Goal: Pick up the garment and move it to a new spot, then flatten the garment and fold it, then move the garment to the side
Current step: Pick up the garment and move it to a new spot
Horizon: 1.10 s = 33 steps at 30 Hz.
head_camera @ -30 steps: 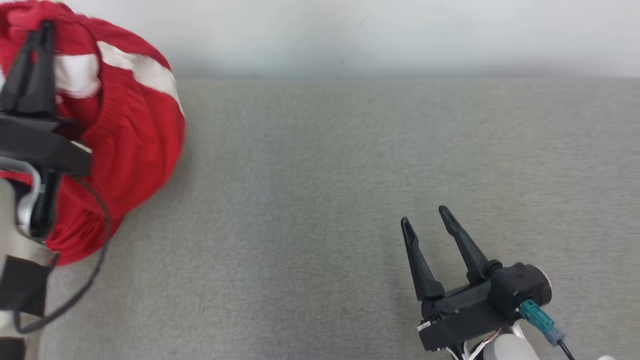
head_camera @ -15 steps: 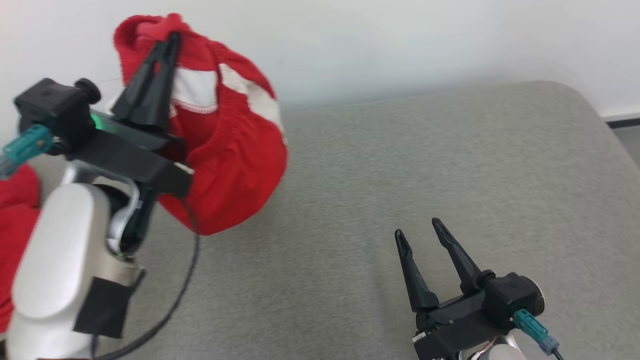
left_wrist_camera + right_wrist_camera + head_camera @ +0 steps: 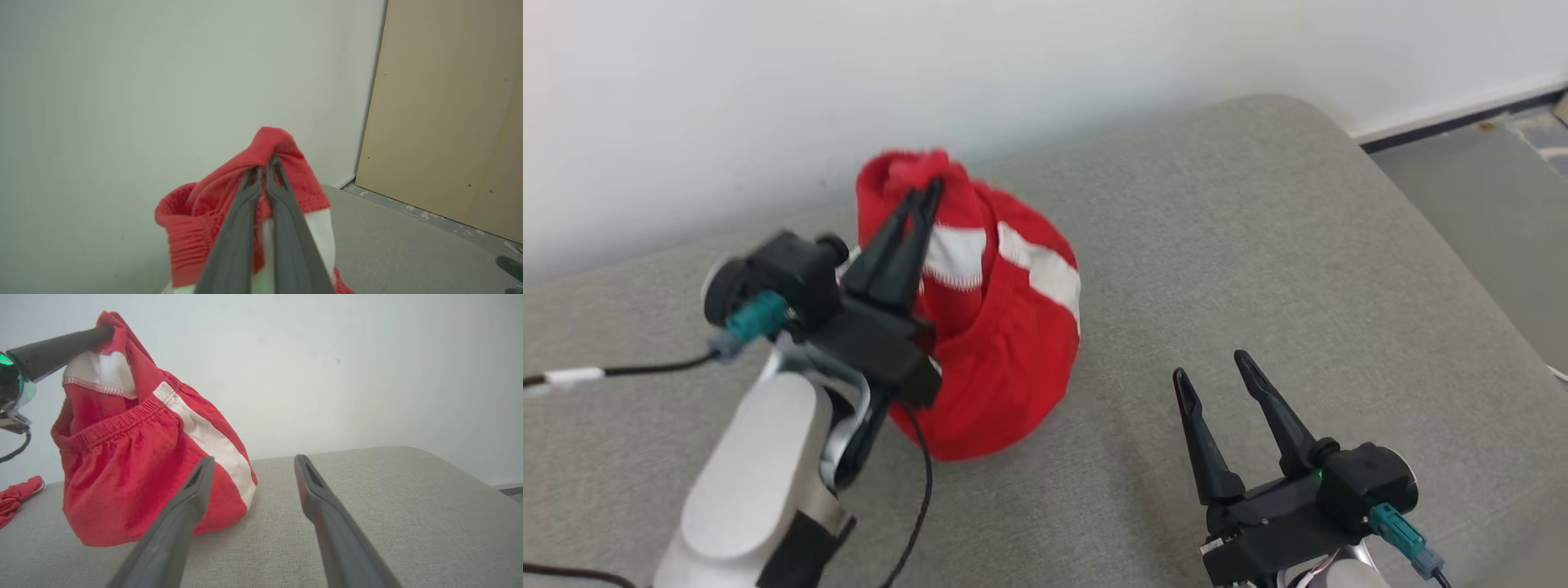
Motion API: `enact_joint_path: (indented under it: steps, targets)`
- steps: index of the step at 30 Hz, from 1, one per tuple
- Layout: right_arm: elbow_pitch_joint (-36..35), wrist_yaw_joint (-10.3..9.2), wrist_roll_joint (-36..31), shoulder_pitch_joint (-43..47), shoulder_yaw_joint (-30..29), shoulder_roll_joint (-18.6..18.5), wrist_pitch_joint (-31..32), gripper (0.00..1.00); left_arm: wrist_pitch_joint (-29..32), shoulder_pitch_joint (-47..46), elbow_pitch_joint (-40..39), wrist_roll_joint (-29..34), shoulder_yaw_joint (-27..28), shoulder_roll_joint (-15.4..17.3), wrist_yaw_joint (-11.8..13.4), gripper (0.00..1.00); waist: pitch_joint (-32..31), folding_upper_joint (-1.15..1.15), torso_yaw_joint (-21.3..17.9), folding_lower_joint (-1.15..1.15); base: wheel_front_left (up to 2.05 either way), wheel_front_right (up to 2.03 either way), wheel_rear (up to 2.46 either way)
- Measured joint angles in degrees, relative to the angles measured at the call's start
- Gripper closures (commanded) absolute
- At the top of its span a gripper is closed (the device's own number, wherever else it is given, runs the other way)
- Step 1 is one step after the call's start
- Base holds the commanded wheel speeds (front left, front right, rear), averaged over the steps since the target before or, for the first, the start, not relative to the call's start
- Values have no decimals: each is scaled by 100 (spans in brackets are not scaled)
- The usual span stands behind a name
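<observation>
White wall [image 3: 1094,49], grey padded surface [image 3: 1258,245]

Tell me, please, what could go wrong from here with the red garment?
1. The left hand pinches only a small fold at the top of the garment; it might slip out.
2. The garment hangs bunched over the grey cushion; set down so, it may land crumpled and be hard to flatten.

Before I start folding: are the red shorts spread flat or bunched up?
Bunched up. The left gripper is shut on a pinch of the shorts, which hang from it as a crumpled bundle.
</observation>
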Motion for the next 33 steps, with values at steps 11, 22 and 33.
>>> enact_joint_path:
  steps: [11,22,33]
  targets:
    - [-53,0,-40,-24,-38,-74,0,0,-566,550,1804,300,-533,-123,-5,100,330,0,-37,1,0,0,0]
    - [-11,0,-3,-62,132,-71,0,0,-802,210,3210,536,-958,-334,-10,17,295,0,-16,1,0,0,0]
    - [-62,0,16,10,99,-100,0,0,-868,528,2015,509,-413,-279,265,0,33,0,208,0,0,0,0]
